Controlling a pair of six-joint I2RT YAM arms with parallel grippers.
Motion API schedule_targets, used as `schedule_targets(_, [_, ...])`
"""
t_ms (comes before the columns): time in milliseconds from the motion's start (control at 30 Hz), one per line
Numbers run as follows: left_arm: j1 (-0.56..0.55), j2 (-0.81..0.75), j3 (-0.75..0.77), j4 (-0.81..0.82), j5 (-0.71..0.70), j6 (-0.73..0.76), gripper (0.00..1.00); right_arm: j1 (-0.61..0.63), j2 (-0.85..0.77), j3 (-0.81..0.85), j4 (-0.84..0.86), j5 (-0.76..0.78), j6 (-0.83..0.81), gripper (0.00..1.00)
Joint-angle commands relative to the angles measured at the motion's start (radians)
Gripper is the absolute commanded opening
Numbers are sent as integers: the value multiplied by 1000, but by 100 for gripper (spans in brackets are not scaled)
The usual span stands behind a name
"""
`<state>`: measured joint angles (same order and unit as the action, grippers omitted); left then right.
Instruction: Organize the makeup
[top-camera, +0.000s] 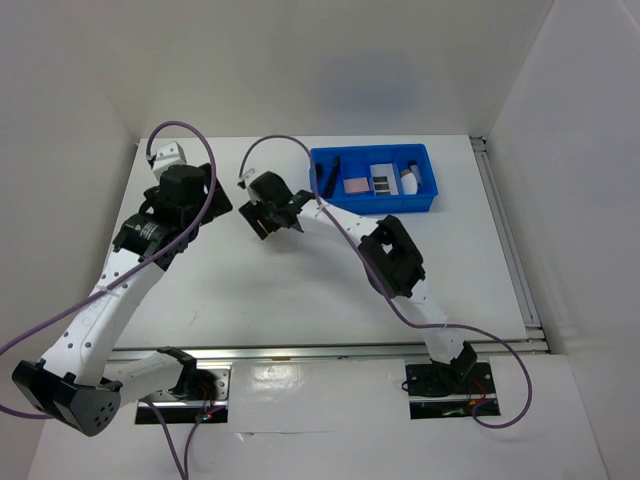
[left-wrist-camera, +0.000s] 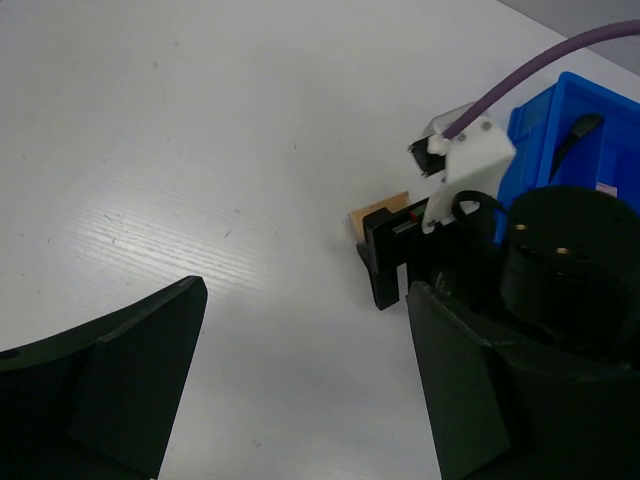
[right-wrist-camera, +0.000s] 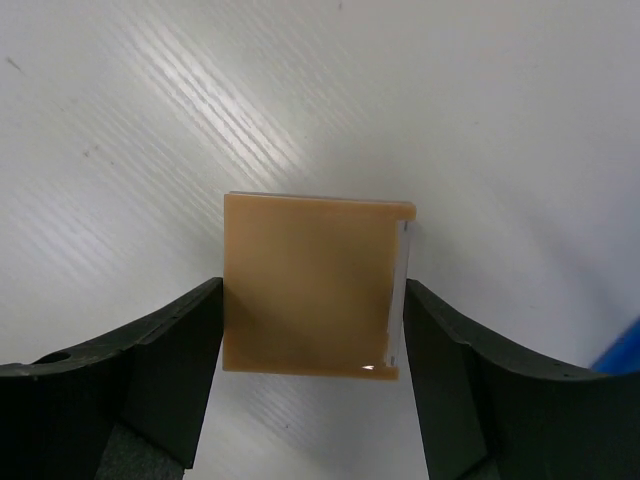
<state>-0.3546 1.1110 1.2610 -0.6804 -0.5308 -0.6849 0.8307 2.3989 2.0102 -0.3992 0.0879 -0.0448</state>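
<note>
A flat orange-brown square piece of makeup (right-wrist-camera: 310, 285) with a pale right edge is held above the white table. My right gripper (right-wrist-camera: 312, 300) straddles it, one finger against each side edge. From above, that gripper (top-camera: 266, 216) sits left of the blue bin (top-camera: 372, 204). The bin holds thin black brushes (top-camera: 325, 180), a pink square sponge (top-camera: 355, 185), a pale palette with black rectangles (top-camera: 382, 180) and a white egg-shaped piece (top-camera: 410, 181). My left gripper (left-wrist-camera: 300, 400) stands open over bare table, looking at the right gripper (left-wrist-camera: 400, 255) and the orange-brown piece (left-wrist-camera: 378, 215).
The blue bin (left-wrist-camera: 540, 120) stands at the back right of the table, close behind the right gripper. White walls enclose the table on the left, back and right. A purple cable (left-wrist-camera: 540, 70) arcs over the right wrist. A metal rail (top-camera: 330, 350) runs along the near edge.
</note>
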Motion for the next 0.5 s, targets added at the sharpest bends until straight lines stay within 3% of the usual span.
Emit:
schedule_targets(0, [5,-23,11,16,-21,8,96,-42,-188,30,40,39,25,45])
schedule_targets(200, [5,-33,11,16,-21,8,96,-180,-316,-53,80,87,97,45])
schedule_targets(467, [5,-23,11,34,-3,18,96,-412,-256,27,-50,70,247,45])
